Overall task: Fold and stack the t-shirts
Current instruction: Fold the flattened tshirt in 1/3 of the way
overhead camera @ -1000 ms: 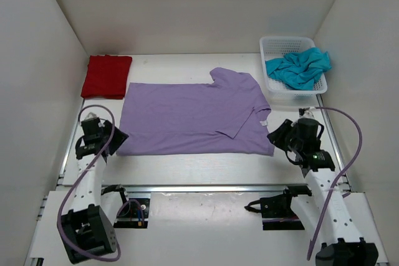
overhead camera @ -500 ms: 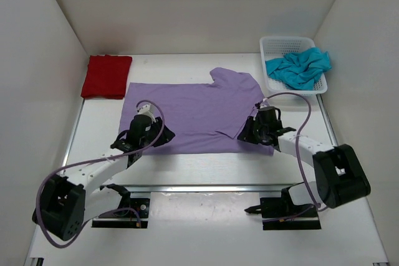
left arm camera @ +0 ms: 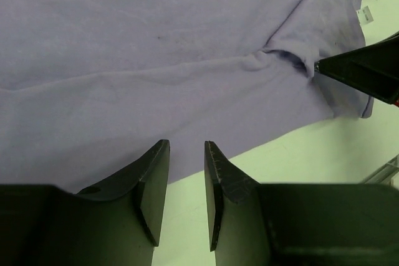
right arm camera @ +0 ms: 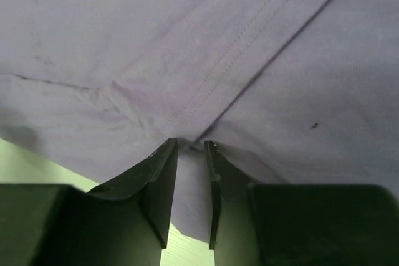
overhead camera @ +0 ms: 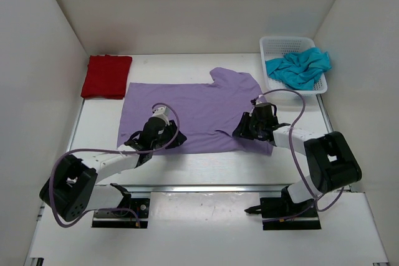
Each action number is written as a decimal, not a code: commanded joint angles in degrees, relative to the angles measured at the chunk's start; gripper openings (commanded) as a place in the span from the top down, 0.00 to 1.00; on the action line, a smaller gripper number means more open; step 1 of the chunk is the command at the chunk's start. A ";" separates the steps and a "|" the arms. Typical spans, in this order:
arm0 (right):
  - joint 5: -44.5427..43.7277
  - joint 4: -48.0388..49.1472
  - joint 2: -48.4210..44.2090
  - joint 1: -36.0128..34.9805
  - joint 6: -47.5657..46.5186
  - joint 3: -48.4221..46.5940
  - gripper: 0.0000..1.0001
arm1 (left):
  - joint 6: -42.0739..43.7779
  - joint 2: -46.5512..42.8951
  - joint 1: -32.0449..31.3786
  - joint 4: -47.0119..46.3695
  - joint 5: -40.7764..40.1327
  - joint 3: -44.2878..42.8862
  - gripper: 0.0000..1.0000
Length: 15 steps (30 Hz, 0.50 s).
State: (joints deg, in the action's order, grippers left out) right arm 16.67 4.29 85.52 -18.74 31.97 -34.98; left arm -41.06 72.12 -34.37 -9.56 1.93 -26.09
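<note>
The lavender t-shirt (overhead camera: 193, 110) lies spread flat mid-table, with its right sleeve folded inward. My left gripper (overhead camera: 173, 139) is low over the shirt's near hem (left arm camera: 187, 91); its jaws (left arm camera: 187, 154) stand a narrow gap apart with nothing between them. My right gripper (overhead camera: 239, 132) is at the folded sleeve's edge (right arm camera: 206, 91); its jaws (right arm camera: 191, 147) are narrowly apart over the cloth, with tips at the fold. The red t-shirt (overhead camera: 107, 76) lies folded at the back left. The teal t-shirt (overhead camera: 298, 68) lies crumpled in the basket.
A white mesh basket (overhead camera: 280, 45) stands at the back right. White walls close in the table on three sides. A metal rail (overhead camera: 206, 187) runs along the near edge. The right gripper's finger (left arm camera: 368, 70) shows in the left wrist view.
Both arms have swung in from the table's sides and come down onto the lavender shirt's near edge, the left at its left part, the right at the folded sleeve.
</note>
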 commanded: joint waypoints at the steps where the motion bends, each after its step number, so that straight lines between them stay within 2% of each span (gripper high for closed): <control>1: -2.59 -0.51 -2.71 -0.33 -1.46 -2.46 0.77 | 1.68 -0.92 0.44 -2.22 -1.85 0.33 0.61; 5: -4.71 -2.80 -5.27 0.20 -2.17 -1.85 0.74 | 5.37 -0.48 2.29 -0.02 -3.60 1.91 0.61; 8: -2.78 -1.92 -3.96 1.08 -2.26 -2.19 0.70 | 5.47 -2.15 5.89 0.25 -2.38 5.42 0.61; 12: 0.29 -0.79 -0.18 0.81 -1.92 -3.69 0.72 | 4.41 -6.71 10.01 0.34 -1.59 9.38 0.59; 15: 1.18 0.45 1.84 0.64 -1.90 -4.30 0.76 | 4.75 -9.71 10.64 1.47 -1.84 10.53 0.58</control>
State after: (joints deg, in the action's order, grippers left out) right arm 16.43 2.22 86.04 -17.98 30.39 -37.32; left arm -37.06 65.60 -24.38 -8.32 0.36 -16.01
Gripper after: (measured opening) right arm 0.242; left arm 0.413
